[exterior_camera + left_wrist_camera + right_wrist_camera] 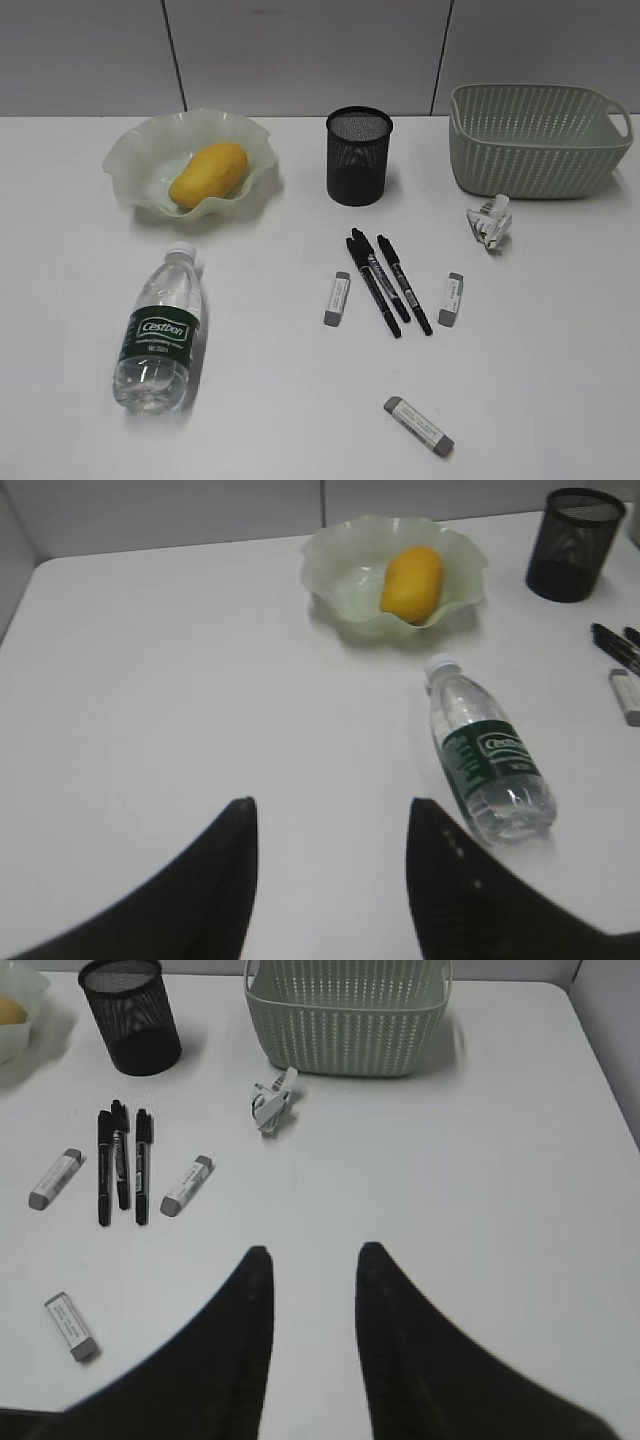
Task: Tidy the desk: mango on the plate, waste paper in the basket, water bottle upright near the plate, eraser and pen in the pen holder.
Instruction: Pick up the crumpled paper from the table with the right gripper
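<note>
Fingers (pixel 330 815) apart, blurred, bases cut off, mango (pixel 8 1010) cropped

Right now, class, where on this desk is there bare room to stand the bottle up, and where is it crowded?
Bare desk lies left of the lying water bottle and in front of the plate holding the mango. The front right corner is also free. The middle is crowded: pens and three erasers lie before the pen holder.
</note>
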